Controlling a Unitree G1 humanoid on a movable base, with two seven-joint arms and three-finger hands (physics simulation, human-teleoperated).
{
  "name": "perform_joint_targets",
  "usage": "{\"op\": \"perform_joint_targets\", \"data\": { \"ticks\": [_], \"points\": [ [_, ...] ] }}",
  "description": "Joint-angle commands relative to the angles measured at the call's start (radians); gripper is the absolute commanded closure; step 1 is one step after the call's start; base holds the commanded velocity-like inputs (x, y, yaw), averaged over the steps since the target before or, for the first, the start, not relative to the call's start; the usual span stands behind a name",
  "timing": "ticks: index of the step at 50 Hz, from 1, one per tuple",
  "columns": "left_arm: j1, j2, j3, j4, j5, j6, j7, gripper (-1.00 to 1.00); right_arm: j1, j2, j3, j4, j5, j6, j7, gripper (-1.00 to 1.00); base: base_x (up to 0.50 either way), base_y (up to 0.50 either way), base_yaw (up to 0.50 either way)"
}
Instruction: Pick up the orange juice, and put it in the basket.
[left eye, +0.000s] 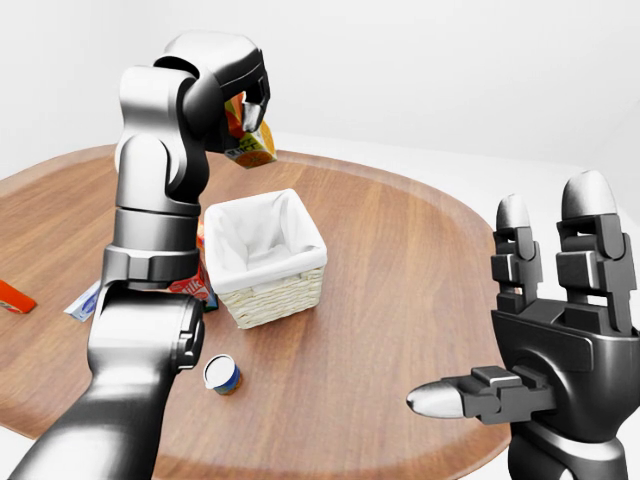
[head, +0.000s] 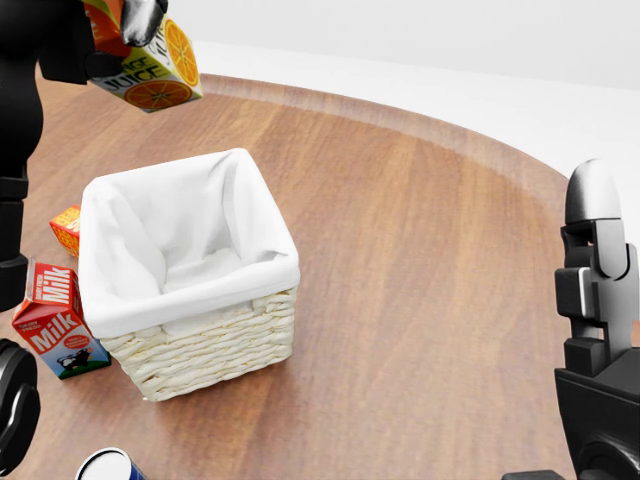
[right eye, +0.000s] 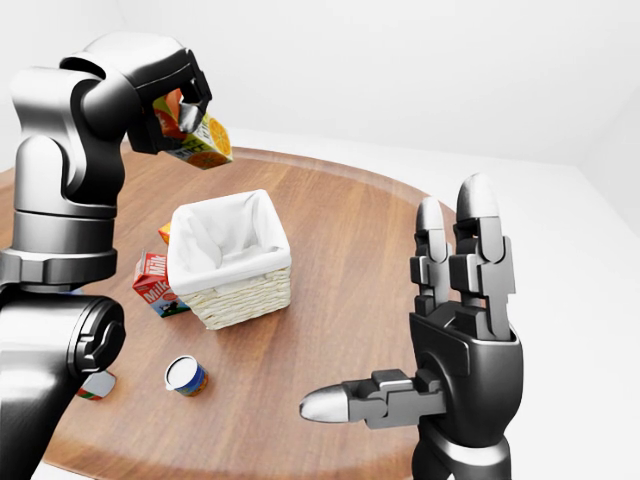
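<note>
My left hand (right eye: 172, 110) is shut on the orange juice carton (head: 150, 70) and holds it tilted in the air, above the top-left corner of the basket in the head view. The carton also shows in the right-eye view (right eye: 200, 143). The wicker basket (head: 205, 345) with a white cloth lining stands on the round wooden table (head: 420, 250); nothing shows inside it. My right hand (right eye: 440, 330) is open and empty, raised at the right, well apart from the basket.
A milk carton (head: 52, 325) stands just left of the basket, with a small orange box (head: 66, 226) above it. A can (right eye: 186, 375) lies below the basket. A red item (left eye: 14, 297) and a white packet (left eye: 82, 302) lie at the table's left.
</note>
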Motion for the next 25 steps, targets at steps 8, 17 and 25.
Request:
{"op": "perform_joint_targets", "data": {
  "ticks": [8, 17, 25],
  "points": [
    [-0.030, -0.015, -0.012, 0.083, 0.057, -0.082, 0.000, 1.00, 0.010, 0.002, -0.007, -0.001, 0.007, -0.010, 0.004, -1.00, 0.00, 0.00, 0.00],
    [0.003, -0.016, -0.026, 0.050, 0.110, -0.082, 0.000, 1.00, 0.019, 0.003, -0.013, -0.002, 0.012, -0.018, 0.007, -1.00, 0.00, 0.00, 0.00],
    [0.026, -0.026, -0.022, 0.072, 0.173, -0.082, 0.000, 1.00, 0.025, 0.005, -0.015, 0.000, 0.014, -0.026, 0.009, -1.00, 0.00, 0.00, 0.00]
  ]
}}
